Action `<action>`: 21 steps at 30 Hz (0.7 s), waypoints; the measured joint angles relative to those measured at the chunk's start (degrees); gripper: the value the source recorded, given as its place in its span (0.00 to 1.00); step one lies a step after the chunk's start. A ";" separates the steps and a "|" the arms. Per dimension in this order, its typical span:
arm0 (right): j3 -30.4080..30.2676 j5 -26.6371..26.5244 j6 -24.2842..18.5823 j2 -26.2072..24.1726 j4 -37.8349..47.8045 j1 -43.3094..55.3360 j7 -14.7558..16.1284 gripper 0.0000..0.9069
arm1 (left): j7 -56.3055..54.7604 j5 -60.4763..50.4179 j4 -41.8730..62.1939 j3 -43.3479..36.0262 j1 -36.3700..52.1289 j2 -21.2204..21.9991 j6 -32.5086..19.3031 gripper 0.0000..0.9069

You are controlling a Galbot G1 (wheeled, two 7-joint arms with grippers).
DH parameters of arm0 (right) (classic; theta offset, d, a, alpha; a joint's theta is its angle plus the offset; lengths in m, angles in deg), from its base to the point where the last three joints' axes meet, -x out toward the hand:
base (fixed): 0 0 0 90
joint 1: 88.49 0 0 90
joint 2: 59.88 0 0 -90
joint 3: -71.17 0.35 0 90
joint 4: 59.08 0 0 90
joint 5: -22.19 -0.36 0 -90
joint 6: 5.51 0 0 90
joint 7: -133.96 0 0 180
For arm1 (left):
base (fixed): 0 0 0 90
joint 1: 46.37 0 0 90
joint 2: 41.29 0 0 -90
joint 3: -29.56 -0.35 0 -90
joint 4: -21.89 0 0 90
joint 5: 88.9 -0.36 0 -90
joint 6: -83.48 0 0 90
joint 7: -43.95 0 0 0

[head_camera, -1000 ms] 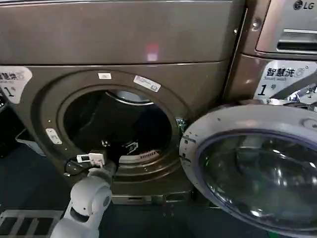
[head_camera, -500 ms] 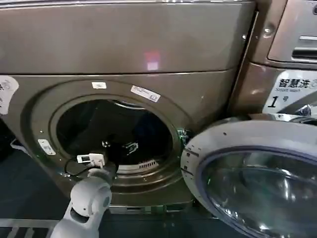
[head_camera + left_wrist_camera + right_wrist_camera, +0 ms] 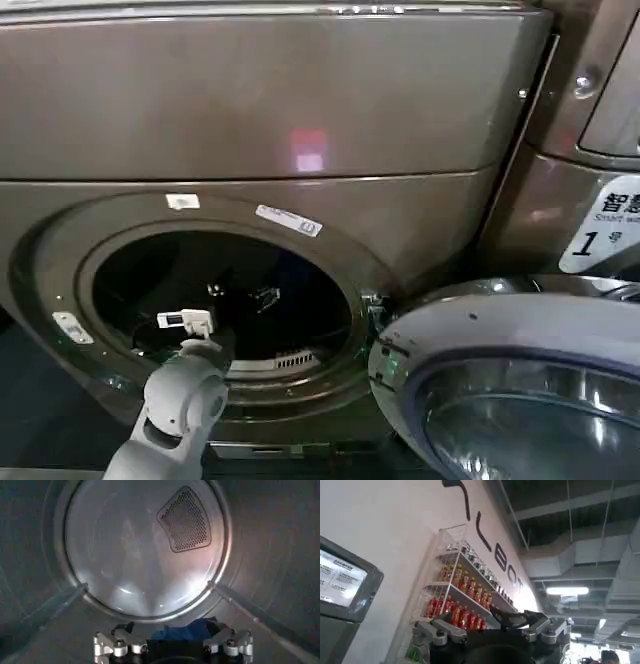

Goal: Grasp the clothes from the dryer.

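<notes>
Left gripper [image 3: 172,642] inside dryer [image 3: 300,110] drum, fingers [image 3: 114,643] spread wide over blue clothes [image 3: 187,629] on drum floor. Risk: closing too high, pinching air. Door [image 3: 520,390] swung open rightward. Right gripper [image 3: 492,625] idle, pointing away, fingers together.

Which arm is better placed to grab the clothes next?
Left. Its gripper is already inside the dryer drum, open around the blue cloth. The right gripper points at a wall shelf of bottles.
</notes>
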 measured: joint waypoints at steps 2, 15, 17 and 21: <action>0.00 -0.04 -0.01 0.00 -0.01 0.03 0.01 1.00 | 0.03 -0.18 2.10 -0.32 1.76 0.38 -0.38 1.00; -0.13 -0.44 -0.05 -0.19 0.10 0.53 0.19 1.00 | 1.15 -2.34 18.06 -1.47 12.47 3.25 -3.90 1.00; -0.24 -0.45 -0.06 -0.22 0.13 0.69 0.20 1.00 | 1.52 -2.68 20.78 -1.60 14.21 3.69 -4.63 1.00; -0.25 -0.45 -0.07 -0.40 0.24 0.91 0.26 1.00 | 2.24 -3.38 26.16 -1.91 17.62 4.51 -6.27 1.00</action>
